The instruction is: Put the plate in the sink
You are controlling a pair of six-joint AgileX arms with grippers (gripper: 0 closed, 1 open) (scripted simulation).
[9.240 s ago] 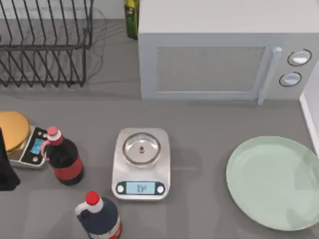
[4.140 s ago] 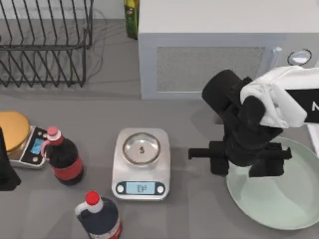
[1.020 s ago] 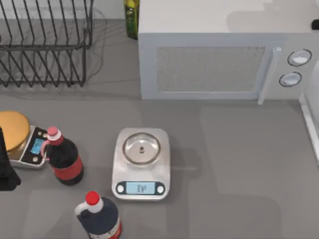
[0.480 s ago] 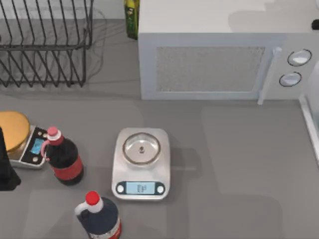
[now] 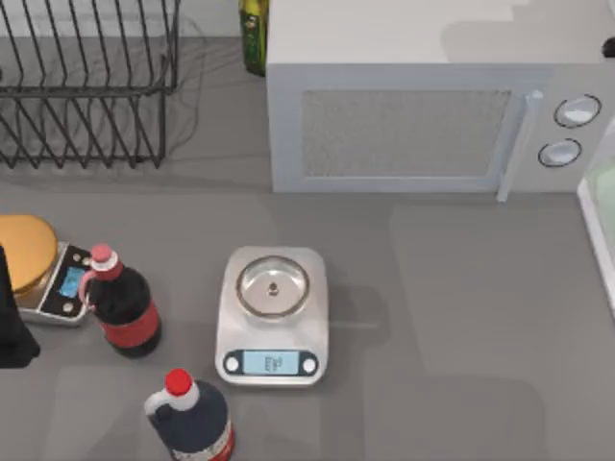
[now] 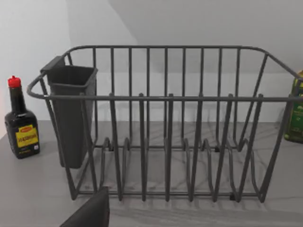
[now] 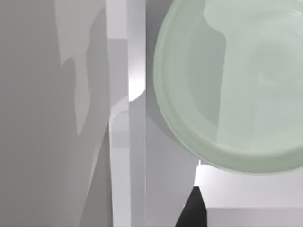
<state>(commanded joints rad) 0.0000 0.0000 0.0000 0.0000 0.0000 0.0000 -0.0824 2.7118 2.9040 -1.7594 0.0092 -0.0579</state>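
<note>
One wrist view shows the plate [image 7: 236, 90] inside the sink [image 7: 120, 142]; pincer states cannot be told.

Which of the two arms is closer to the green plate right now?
The right. Its wrist camera looks straight onto the plate beside the sink rim at the table's right edge; the left arm sits parked at the far left edge.

Worktop [image 5: 461, 317]: rack [image 5: 86, 86] at back left, microwave [image 5: 423, 115] at back right, a bottle [image 5: 253, 34] between them. Scale [image 5: 272, 317] at centre; two bottles [image 5: 120, 303] to its left and front-left, a second scale [image 5: 53, 279] at the left edge. Sink [image 5: 596, 240] at the right edge, with the plate [image 7: 236, 85] inside its rim.
</note>
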